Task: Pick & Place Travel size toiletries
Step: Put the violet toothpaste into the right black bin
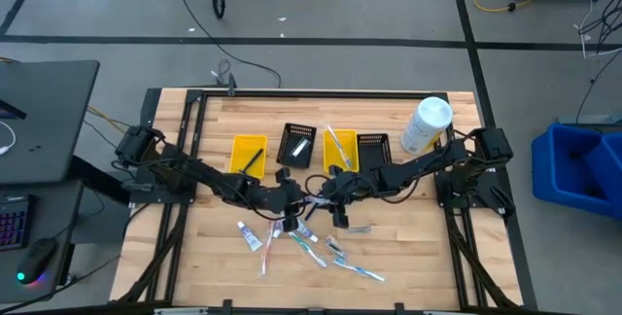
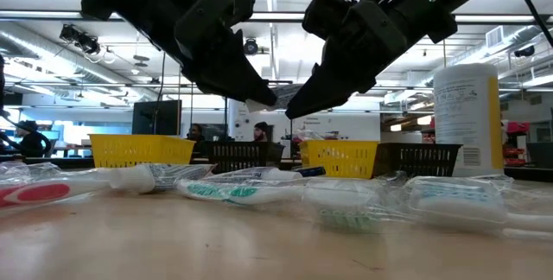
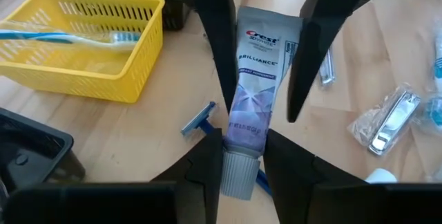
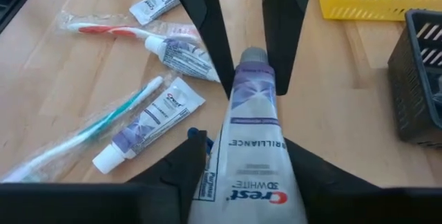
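A white and purple toothpaste tube (image 3: 257, 79) hangs above the table's middle, between my two grippers, which face each other. My left gripper (image 3: 242, 175) is shut on its grey cap end. My right gripper (image 4: 242, 175) is closing on its flat printed end. In the high view the two grippers meet at the tube (image 1: 313, 201). More travel size toiletries lie flat on the wood near the front: small tubes (image 4: 155, 124), a teal toothbrush (image 4: 103, 127), a red toothbrush (image 4: 103, 29), a blue razor (image 3: 200, 120) and a packed nail clipper (image 3: 390, 120). My left gripper pinches the tube's grey cap (image 3: 238, 175) between its two fingers, coming slanting down from the table's left. The tube runs on away from the fingers, clear of the table. My right gripper has a finger beside each long edge of the tube near its flat crimped end (image 4: 238, 182), coming slanting down from the table's right. The fingers lie along the tube. The tube is lifted clear of the wood.
Along the far side stand a yellow bin (image 1: 249, 154), a black bin (image 1: 297, 144), a second yellow bin (image 1: 340, 150) holding a toothbrush, and another black bin (image 1: 373, 150). A tall white bottle (image 1: 426, 125) stands at the far right. Bare wood lies at the near left and right.
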### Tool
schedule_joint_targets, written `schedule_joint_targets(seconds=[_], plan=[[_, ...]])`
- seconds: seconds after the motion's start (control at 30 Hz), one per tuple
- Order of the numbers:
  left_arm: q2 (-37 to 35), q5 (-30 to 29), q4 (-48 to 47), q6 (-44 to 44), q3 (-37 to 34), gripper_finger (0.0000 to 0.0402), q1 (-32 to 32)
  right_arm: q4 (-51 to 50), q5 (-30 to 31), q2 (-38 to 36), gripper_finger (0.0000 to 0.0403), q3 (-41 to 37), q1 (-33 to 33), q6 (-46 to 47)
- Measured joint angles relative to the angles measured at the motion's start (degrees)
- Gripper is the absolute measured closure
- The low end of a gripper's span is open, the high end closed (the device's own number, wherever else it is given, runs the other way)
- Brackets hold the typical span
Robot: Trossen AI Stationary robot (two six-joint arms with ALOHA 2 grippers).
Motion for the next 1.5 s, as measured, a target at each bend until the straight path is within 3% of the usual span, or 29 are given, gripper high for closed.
schedule_joint_targets(seconds=[0.2, 0.5, 1.03, 1.33, 1.5], plan=[[0.0, 0.2, -1.1, -1.9, 0.1, 0.0297, 0.0, 0.1, 0.1, 0.0, 0.0281, 0.0, 0.0, 0.4], [0.0, 1.7, -1.6, -1.7, 0.1, 0.0288, 0.0, 0.1, 0.1, 0.0, 0.028, 0.0, 0.0, 0.7], [0.0, 2.3, -3.0, -1.7, -0.1, 0.026, 0.0, -0.7, 0.4, 0.0, 0.0315, 0.0, 0.0, 0.6], [0.0, 1.6, -3.2, -1.7, -0.1, 0.0257, -0.1, -9.8, 4.8, -1.0, 0.0308, 0.0, -0.1, 1.8], [0.0, 1.4, -3.2, -1.7, -0.1, 0.0257, 0.0, -17.8, 8.7, -6.8, 0.0315, 0.0, 0.1, 2.9]])
